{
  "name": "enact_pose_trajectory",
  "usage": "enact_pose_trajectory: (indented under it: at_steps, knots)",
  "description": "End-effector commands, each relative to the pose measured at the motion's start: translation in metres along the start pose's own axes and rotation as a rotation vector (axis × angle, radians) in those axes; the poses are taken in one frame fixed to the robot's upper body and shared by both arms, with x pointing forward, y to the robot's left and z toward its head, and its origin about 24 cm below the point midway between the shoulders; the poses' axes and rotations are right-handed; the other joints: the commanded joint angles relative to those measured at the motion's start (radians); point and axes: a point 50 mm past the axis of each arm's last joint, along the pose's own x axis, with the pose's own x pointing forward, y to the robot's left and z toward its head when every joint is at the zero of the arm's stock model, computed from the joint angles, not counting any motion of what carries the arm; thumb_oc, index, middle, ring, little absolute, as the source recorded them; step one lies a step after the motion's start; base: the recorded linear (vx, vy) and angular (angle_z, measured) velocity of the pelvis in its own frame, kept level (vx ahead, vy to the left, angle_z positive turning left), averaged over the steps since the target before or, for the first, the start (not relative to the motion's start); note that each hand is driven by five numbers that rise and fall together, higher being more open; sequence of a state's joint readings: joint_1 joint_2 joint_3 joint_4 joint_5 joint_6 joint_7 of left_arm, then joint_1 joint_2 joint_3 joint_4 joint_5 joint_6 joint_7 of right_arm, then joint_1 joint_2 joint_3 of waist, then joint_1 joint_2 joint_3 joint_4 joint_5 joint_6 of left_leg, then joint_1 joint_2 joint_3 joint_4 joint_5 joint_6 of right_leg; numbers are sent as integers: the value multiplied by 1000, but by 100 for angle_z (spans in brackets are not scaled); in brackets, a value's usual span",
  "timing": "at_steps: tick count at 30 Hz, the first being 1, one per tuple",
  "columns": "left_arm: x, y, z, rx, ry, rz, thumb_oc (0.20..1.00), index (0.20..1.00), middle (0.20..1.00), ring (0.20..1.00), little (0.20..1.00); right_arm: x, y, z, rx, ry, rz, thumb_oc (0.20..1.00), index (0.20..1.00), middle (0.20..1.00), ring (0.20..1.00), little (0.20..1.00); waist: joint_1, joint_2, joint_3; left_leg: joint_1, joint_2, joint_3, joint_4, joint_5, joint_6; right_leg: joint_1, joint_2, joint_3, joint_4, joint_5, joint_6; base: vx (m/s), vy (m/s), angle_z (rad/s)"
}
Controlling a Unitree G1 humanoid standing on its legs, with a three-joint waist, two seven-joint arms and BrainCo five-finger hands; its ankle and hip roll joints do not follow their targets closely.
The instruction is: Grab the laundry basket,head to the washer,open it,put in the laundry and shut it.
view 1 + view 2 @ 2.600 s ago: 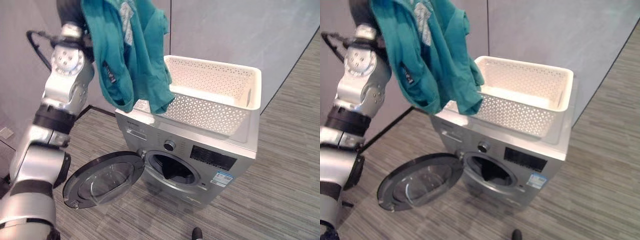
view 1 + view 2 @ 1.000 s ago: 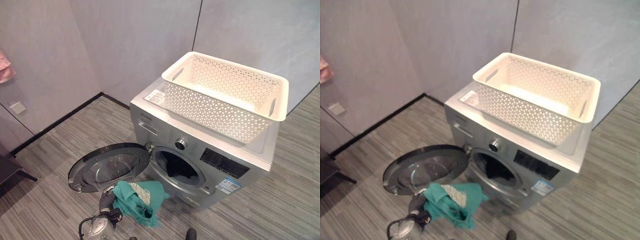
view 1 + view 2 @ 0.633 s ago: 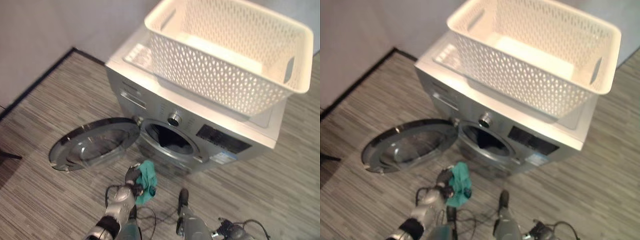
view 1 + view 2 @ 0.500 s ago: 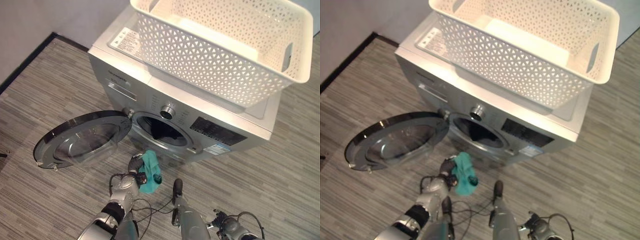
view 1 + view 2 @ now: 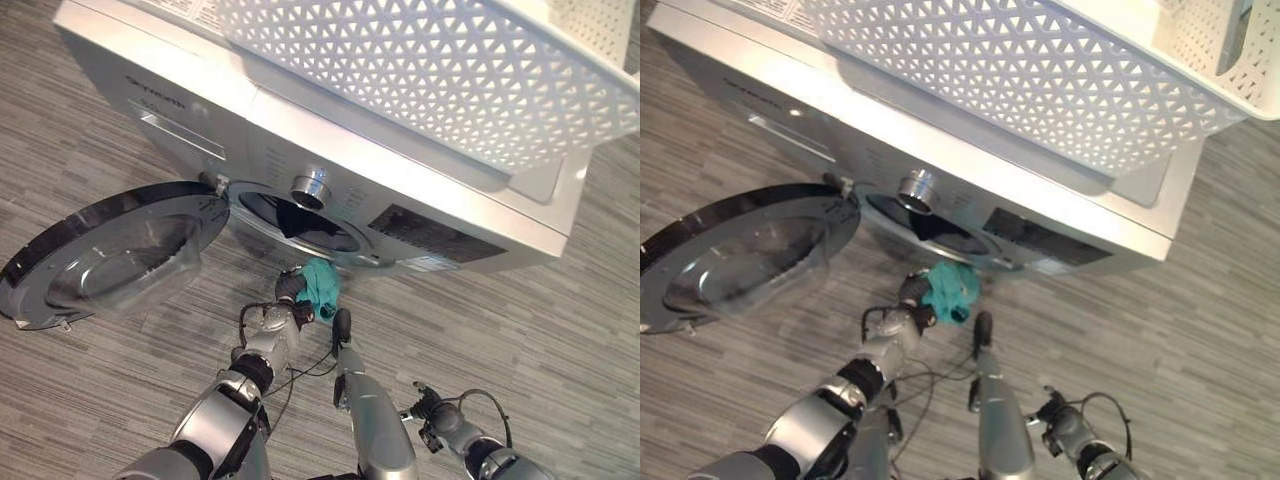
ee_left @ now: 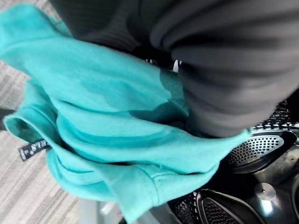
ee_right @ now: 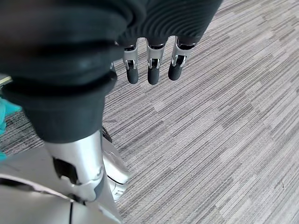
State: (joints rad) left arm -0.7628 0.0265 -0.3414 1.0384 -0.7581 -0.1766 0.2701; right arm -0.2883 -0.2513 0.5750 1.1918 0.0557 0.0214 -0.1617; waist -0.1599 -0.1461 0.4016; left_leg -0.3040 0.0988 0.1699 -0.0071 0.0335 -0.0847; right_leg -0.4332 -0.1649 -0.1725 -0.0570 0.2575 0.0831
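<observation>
Bunched teal garment point(image 5: 320, 283) at the open washer point(image 5: 330, 170) mouth

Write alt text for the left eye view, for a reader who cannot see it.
The robot's left hand holds a teal garment just below the open porthole of a silver front-loading washer. The washer's round door is swung wide open, and a white lattice laundry basket sits on top.

**Even indoor light, blur up close**

Soft, bright light whitens the basket point(image 5: 420, 70) and glares off the washer point(image 5: 970, 190) top. The drum opening point(image 5: 300, 220) stays dark. The teal garment point(image 6: 107, 135) and the ribbed hand cover point(image 7: 70, 56) look blurred.
</observation>
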Motion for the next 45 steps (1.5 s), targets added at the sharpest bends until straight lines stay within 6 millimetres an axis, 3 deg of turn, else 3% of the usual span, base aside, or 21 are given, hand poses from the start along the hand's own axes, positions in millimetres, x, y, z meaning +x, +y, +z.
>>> enact_pose_trajectory:
  at_steps: [1,6,7,8,10,15,17,18,19,21,22,23,26,27,31,35,41,42,43,44,45]
  knots:
    - [11,-30,69,-107,-204,-24,200,200,200,200,200,-3,30,31,7,-123,74,1000,1000,1000,1000,1000,-30,-35,8,-143,-28,-72,59,2,17,-77,20,-19,118,-146,55,-78,-35,-12]
    - [12,-36,144,-168,-390,-26,200,200,200,200,200,-5,30,38,-13,-171,74,1000,1000,1000,1000,1000,-64,-46,7,-205,-20,-63,85,-6,10,-135,29,-10,127,-139,57,-12,-36,-9]
    - [11,-38,154,-180,-419,-29,200,200,200,200,200,-5,30,35,-5,-169,76,1000,1000,1000,1000,1000,-67,-41,2,-199,-12,-72,84,-31,3,-134,37,-5,130,-158,67,87,-29,-15]
    - [11,-39,155,-181,-419,-29,200,200,200,200,200,-5,30,35,-5,-169,76,1000,1000,1000,1000,1000,-67,-40,2,-200,-11,-73,85,-33,3,-135,37,-5,131,-160,67,91,-29,-13]
    - [5,-50,179,-249,-482,-57,200,200,200,200,200,-5,28,37,22,-181,66,1000,1000,1000,1000,1000,-81,-41,10,-226,-6,-77,103,-39,-1,-160,39,-4,140,-162,66,-6,-54,-9]
    - [-3,-57,213,-312,-556,-72,200,200,200,200,200,-5,23,40,49,-202,47,1000,1000,1000,1000,1000,-102,-43,16,-271,-1,-83,133,-51,-5,-204,48,6,162,-169,61,-12,-51,0]
    - [-12,-52,254,-429,-624,-71,200,200,200,200,200,-6,14,46,70,-241,14,1000,1000,1000,1000,1000,-129,-44,18,-325,11,-87,157,-60,-12,-260,57,12,181,-177,59,-13,-101,3]
    - [-13,-52,255,-432,-626,-72,200,200,200,200,200,-6,13,47,68,-242,12,1000,1000,1000,1000,1000,-131,-41,16,-330,11,-88,159,-60,-12,-265,57,12,183,-177,58,11,-111,6]
    - [-26,-43,296,-573,-686,-76,200,200,200,200,200,-7,3,56,83,-294,-18,1000,1000,1000,1000,1000,-155,-42,11,-363,24,-87,168,-64,-20,-303,68,22,186,-176,59,13,-80,3]
    - [-44,-48,331,-665,-745,-144,200,200,200,200,200,-7,-9,61,88,-317,-45,1000,1000,1000,1000,1000,-177,-41,6,-387,36,-87,186,-72,-24,-331,80,33,196,-177,59,31,-85,-14]
    - [-66,-64,356,-712,-817,-244,200,200,200,200,200,-8,-17,59,92,-327,-64,1000,1000,1000,1000,1000,-189,-40,4,-399,41,-90,200,-81,-25,-344,86,39,201,-182,57,56,-87,-23]
    - [-79,-79,366,-743,-851,-323,200,200,200,200,200,-8,-22,57,90,-324,-79,1000,1000,1000,1000,1000,-195,-34,5,-412,46,-91,213,-87,-25,-356,89,39,208,-186,56,69,-105,-20]
    - [-130,-121,375,-883,-996,-592,200,200,200,200,200,-12,-23,48,86,-324,-87,1000,1000,1000,1000,1000,-191,-18,19,-447,49,-114,241,-102,-23,-388,90,32,239,-203,51,37,-96,-6]
    - [-147,-134,367,-896,-1034,-666,200,200,200,200,200,-13,-26,42,81,-317,-94,1000,1000,1000,1000,1000,-188,-12,23,-469,51,-124,264,-110,-22,-406,90,27,261,-213,47,1,-91,5]
    - [-172,-158,348,-921,-1023,-835,200,200,200,200,200,-17,-38,48,59,-365,-126,1000,1000,1000,1000,1000,-192,-13,38,-561,68,-160,338,-137,-25,-488,95,15,316,-232,42,-24,-87,11]
    - [-164,-151,340,-950,-1001,-817,200,200,200,200,200,-20,-39,59,29,-410,-145,1000,1000,1000,1000,1000,-184,1,34,-620,83,-178,371,-143,-24,-545,97,5,353,-239,42,-7,-17,1]
    - [-122,-138,326,-897,-893,-640,200,200,200,200,200,-20,-39,61,36,-412,-148,1000,1000,1000,1000,1000,-178,3,16,-647,85,-197,386,-144,-28,-567,94,-7,384,-250,37,-6,3,4]
    - [-114,-136,325,-846,-882,-596,523,523,523,523,523,-19,-39,62,36,-409,-150,1000,1000,1000,1000,1000,-178,2,12,-648,85,-200,384,-143,-28,-566,92,-10,382,-250,37,-9,7,3]
    - [-103,-134,322,-731,-866,-538,1000,1000,1000,1000,1000,-18,-41,61,37,-402,-154,1000,1000,1000,1000,1000,-176,6,6,-648,85,-201,384,-142,-29,-563,90,-12,381,-249,36,0,0,0]
    - [-93,-131,321,-579,-865,-493,1000,1000,1000,1000,1000,-17,-42,60,44,-393,-156,1000,1000,1000,1000,1000,-176,9,0,-647,85,-202,383,-139,-29,-559,88,-14,379,-246,34,0,0,0]
    - [-93,-131,323,-571,-867,-493,1000,1000,1000,1000,1000,-17,-41,62,46,-399,-154,1000,1000,1000,1000,1000,-178,5,2,-647,84,-203,383,-138,-29,-559,87,-15,378,-246,34,0,0,0]
